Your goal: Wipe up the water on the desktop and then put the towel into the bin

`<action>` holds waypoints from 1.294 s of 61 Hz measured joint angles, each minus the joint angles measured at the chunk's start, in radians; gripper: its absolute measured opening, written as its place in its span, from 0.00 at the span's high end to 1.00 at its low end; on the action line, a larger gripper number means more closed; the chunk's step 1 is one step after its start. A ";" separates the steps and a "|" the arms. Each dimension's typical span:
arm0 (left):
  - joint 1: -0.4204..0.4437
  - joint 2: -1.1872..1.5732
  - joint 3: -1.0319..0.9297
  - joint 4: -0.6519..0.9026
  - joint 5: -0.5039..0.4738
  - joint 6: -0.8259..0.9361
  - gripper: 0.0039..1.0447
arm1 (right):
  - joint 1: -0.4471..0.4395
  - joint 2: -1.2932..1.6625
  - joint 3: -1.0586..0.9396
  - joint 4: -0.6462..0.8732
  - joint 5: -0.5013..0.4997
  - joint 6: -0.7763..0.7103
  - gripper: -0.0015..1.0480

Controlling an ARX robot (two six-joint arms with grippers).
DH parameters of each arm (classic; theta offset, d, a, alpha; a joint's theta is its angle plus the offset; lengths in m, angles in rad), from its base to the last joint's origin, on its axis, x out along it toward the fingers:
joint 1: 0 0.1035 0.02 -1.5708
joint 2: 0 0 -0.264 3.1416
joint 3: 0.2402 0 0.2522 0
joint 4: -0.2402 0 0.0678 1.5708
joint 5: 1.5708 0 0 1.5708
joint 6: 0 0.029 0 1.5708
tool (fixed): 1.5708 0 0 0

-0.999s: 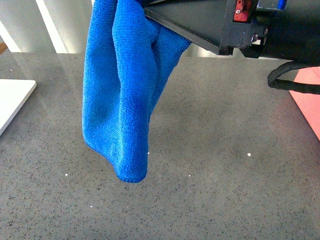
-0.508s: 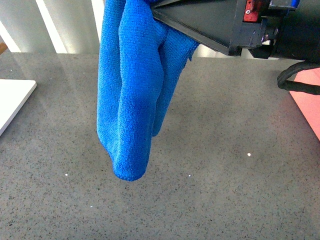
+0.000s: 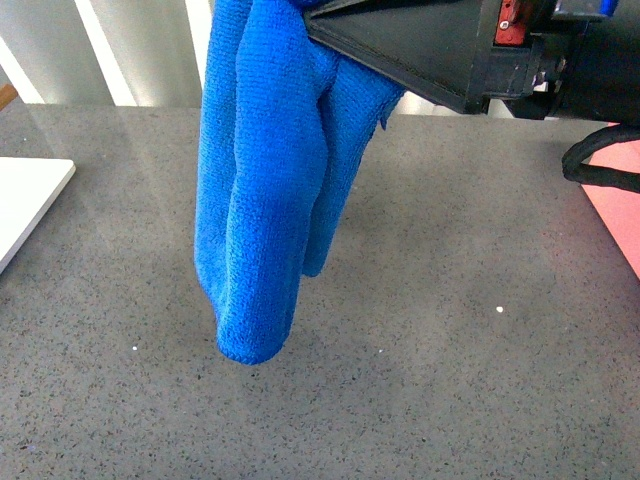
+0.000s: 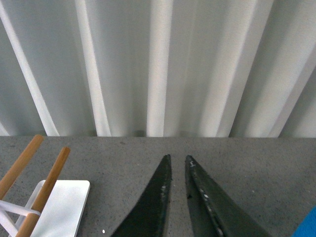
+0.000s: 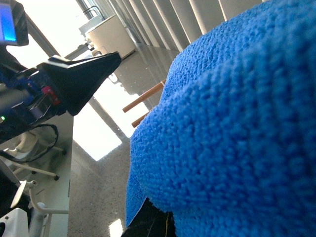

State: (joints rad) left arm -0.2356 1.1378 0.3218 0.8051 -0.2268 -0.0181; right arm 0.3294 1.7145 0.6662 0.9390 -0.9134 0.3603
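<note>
The towel (image 3: 270, 180) hangs from the right gripper (image 3: 320, 25), apparently clamped.

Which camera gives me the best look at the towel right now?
The front view: the towel hangs full length from the right gripper, its lower end above the desktop. The right wrist view shows only close-up blue pile, the left wrist view just a corner at its edge.

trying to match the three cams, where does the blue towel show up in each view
Front view: the towel hangs from the top edge at centre-left, lifted above the desktop.
Left wrist view: only a blue sliver of it at the lower right corner.
Right wrist view: it fills most of the picture, very close.
Shared landmark: the white board, also in the left wrist view.
</note>
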 joint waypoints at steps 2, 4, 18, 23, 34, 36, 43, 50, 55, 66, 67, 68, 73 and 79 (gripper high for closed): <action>0.010 -0.020 -0.019 0.000 0.014 0.001 0.97 | -0.001 -0.001 0.000 -0.003 0.003 -0.002 0.96; 0.020 -0.039 -0.037 0.000 0.024 0.003 0.97 | -0.002 -0.002 0.000 -0.009 0.003 -0.002 0.96; 0.087 -0.173 -0.144 -0.025 0.080 0.009 0.97 | -0.002 -0.010 -0.001 -0.023 0.001 -0.016 0.96; 0.105 -0.221 -0.174 -0.045 0.100 0.010 0.97 | 0.000 -0.013 -0.001 -0.032 0.003 -0.021 0.96; 0.136 -0.322 -0.220 -0.098 0.132 0.010 0.97 | 0.000 -0.013 -0.001 -0.048 0.014 -0.032 0.96; 0.142 -0.340 -0.229 -0.110 0.135 0.010 0.97 | 0.000 -0.013 -0.001 -0.048 0.014 -0.032 0.96; 0.211 -0.408 -0.252 -0.155 0.219 0.011 0.97 | 0.000 -0.013 -0.001 -0.048 0.015 -0.035 0.96; 0.233 -0.472 -0.272 -0.197 0.222 0.011 0.97 | 0.000 -0.013 -0.001 -0.048 0.015 -0.037 0.96; 0.233 -0.491 -0.299 -0.173 0.224 0.011 0.97 | 0.000 -0.013 -0.001 -0.049 0.015 -0.039 0.96; 0.233 -0.588 -0.299 -0.264 0.227 0.011 0.97 | 0.003 -0.014 -0.001 -0.065 0.014 -0.042 0.96; 0.233 -0.600 -0.299 -0.274 0.227 0.011 0.97 | 0.003 -0.014 -0.001 -0.065 0.014 -0.042 0.96; 0.233 -0.606 -0.299 -0.279 0.227 0.011 0.97 | 0.003 -0.014 -0.001 -0.065 0.013 -0.042 0.96; 0.233 -0.653 -0.299 -0.321 0.227 0.011 0.97 | 0.005 -0.014 0.000 -0.069 0.013 -0.043 0.96; 0.233 -0.698 -0.299 -0.367 0.227 0.011 0.97 | 0.005 -0.014 0.000 -0.069 0.014 -0.043 0.96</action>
State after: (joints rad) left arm -0.0025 0.4397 0.0223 0.4377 -0.0002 -0.0071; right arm 0.3347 1.7008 0.6659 0.8700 -0.8997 0.3172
